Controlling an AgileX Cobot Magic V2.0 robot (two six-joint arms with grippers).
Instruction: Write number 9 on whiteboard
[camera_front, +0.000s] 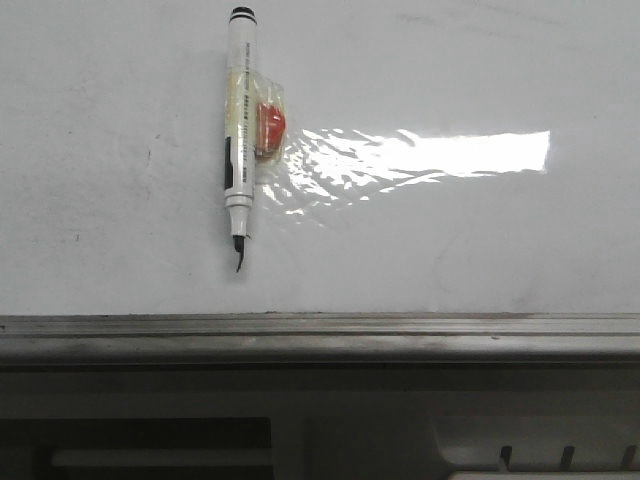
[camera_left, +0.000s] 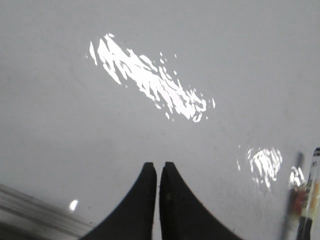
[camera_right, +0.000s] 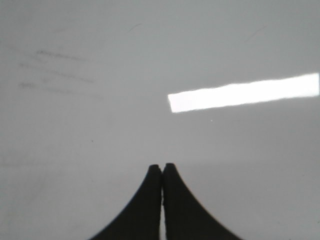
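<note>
1. Marker (camera_front: 239, 120) lies flat on the whiteboard (camera_front: 450, 250), long axis running near-to-far in the front view, cap end far, black tip near, just short of the grey rail (camera_front: 320, 325).
2. Tick (camera_front: 239, 262), short and black, sits at the tip; no number 9 is on the whiteboard yet.
3. Left claw (camera_left: 160, 167) is pressed together and holds nothing. The marker shows at the edge of its wrist view, off to one side of the fingers, near but apart.
4. Right claw (camera_right: 163, 167) is also pressed together and empty; its view shows only bare board and glare.
5. Judgement: the left arm is nearer, and must spread its claw across the barrel's width.
</note>
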